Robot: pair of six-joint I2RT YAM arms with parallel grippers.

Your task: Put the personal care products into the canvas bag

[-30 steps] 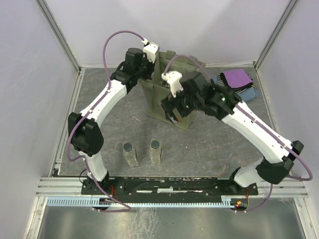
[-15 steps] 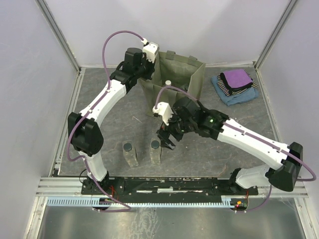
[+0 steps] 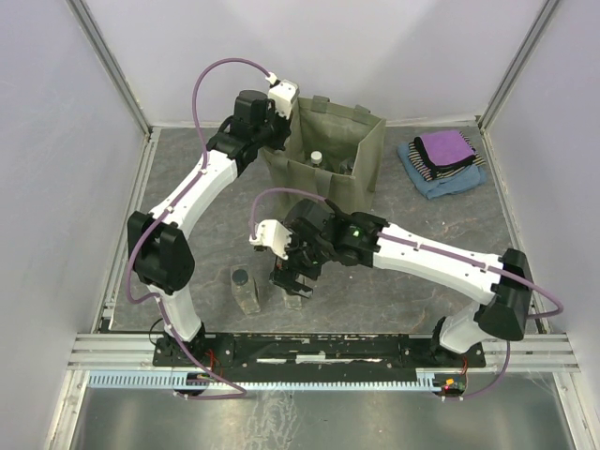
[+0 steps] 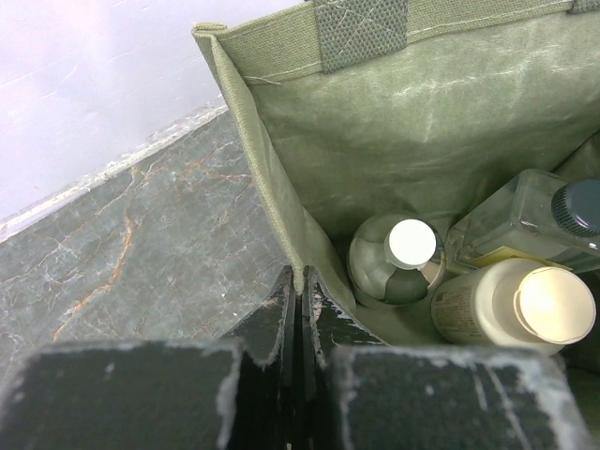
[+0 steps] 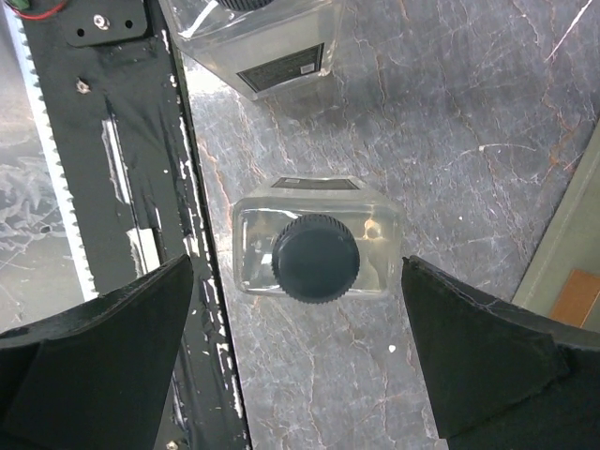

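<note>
The olive canvas bag stands at the back of the table. My left gripper is shut on its left rim. Inside the bag lie a white-capped bottle, a cream jar and a clear dark-capped bottle. My right gripper hangs open over another clear dark-capped bottle, one finger on each side and neither touching it. In the top view that gripper hides most of this bottle. A second such bottle stands just to its left.
A folded blue and purple cloth lies at the back right. The black base rail runs close beside the bottles along the near edge. The bag's wall with its orange tag is just behind the right gripper.
My right arm has swung from the bag's mouth down to the front and now hovers over the right bottle, still open. The left arm has not moved.
</note>
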